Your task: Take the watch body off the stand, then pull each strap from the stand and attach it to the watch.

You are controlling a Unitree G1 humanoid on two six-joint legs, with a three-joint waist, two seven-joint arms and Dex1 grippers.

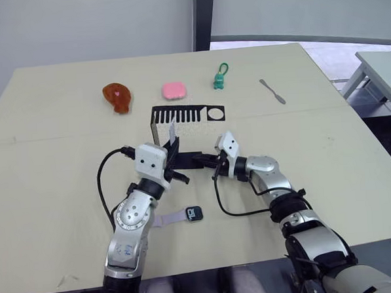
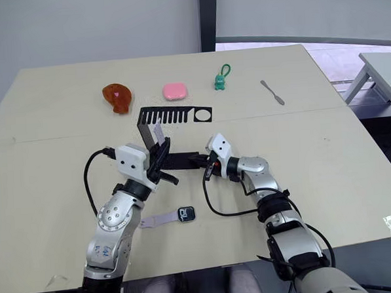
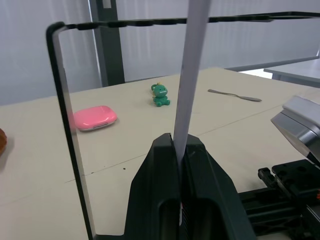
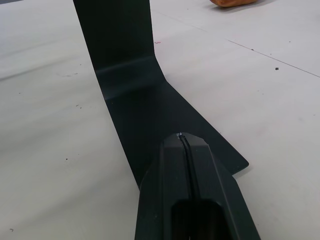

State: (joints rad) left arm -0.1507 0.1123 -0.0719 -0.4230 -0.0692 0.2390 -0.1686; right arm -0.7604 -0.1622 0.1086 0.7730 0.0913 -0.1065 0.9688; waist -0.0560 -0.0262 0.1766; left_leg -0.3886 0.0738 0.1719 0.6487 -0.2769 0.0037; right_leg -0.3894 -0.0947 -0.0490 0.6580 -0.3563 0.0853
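The watch body (image 1: 194,213) lies flat on the table (image 1: 354,177) near its front edge, screen up, with one strap (image 1: 168,219) already joined and trailing toward the robot's left; it is parked there, it seems, so that both arms are free for the second band. That second strap (image 3: 192,75) stands upright in front of the comb-like top bar of the black stand (image 1: 181,114), which sits mid-table, and the left gripper (image 3: 179,145) is clenched on the strap's lower part, fingers pressed together around it, having drawn it out of its slot. The right gripper (image 4: 183,136) is closed with nothing between its fingers, its tip resting on the stand's flat base plate, probably to pin the stand down against the pull. Along the far edge, well apart from the work, lie a brown drumstick toy (image 1: 117,96), a pink block (image 1: 173,90), a green figurine (image 1: 219,79) and a metal spatula (image 1: 272,91).
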